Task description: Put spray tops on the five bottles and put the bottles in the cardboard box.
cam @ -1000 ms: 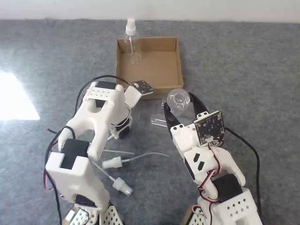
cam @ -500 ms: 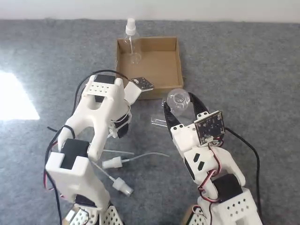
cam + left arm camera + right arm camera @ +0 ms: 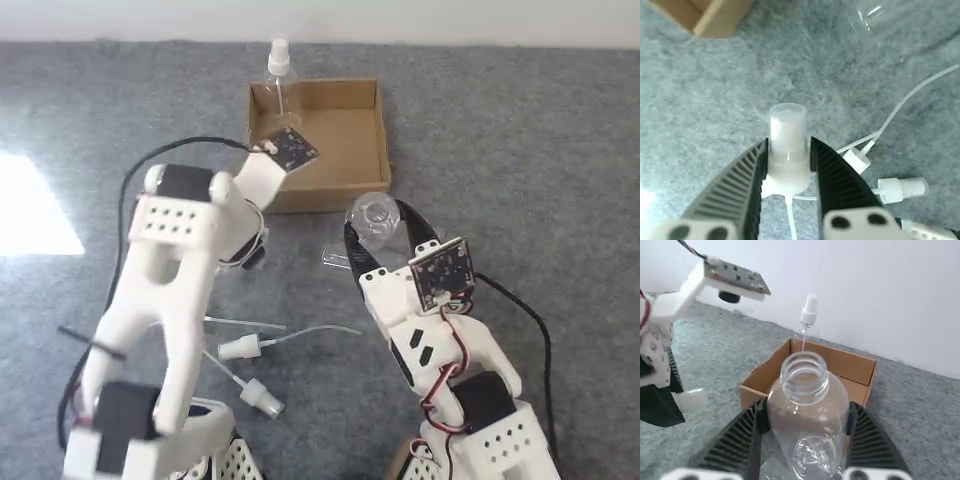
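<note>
So left gripper [image 3: 787,150] is clamped on a spray top [image 3: 788,131] above the carpet [image 3: 700,100], while right gripper [image 3: 807,412] squeezes an uncapped bottle [image 3: 806,400], upright, just beside the cardboard box [image 3: 340,140].

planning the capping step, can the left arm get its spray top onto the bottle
Probably yes: the bottle stands uncapped in the right gripper, nothing over its neck, and the left gripper holds the spray top nearby.

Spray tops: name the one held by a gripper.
The spray top in the left gripper; three lie loose on the carpet, another caps the boxed bottle.
</note>
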`<state>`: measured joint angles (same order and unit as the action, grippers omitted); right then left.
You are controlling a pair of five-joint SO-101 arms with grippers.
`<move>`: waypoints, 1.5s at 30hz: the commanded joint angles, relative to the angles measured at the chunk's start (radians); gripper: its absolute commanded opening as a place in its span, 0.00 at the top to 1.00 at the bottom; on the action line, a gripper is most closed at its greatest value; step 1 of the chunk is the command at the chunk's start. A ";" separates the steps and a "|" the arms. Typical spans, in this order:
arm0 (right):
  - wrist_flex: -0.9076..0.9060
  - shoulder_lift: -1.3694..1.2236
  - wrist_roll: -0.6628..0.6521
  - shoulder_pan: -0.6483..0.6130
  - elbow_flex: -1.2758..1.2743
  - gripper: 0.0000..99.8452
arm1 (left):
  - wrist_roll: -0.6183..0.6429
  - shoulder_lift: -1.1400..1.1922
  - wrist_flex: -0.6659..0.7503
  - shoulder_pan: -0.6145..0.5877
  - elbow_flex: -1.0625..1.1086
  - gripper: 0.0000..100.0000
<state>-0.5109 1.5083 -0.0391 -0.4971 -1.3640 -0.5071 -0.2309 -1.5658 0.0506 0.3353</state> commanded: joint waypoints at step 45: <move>-0.004 -0.142 -0.025 -0.185 0.060 0.90 | 0.637 -0.861 0.393 0.006 0.234 0.99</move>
<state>-0.5140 1.4653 -0.0391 -0.6767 -1.3656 0.0775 -1.0027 -1.2252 0.0506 0.5792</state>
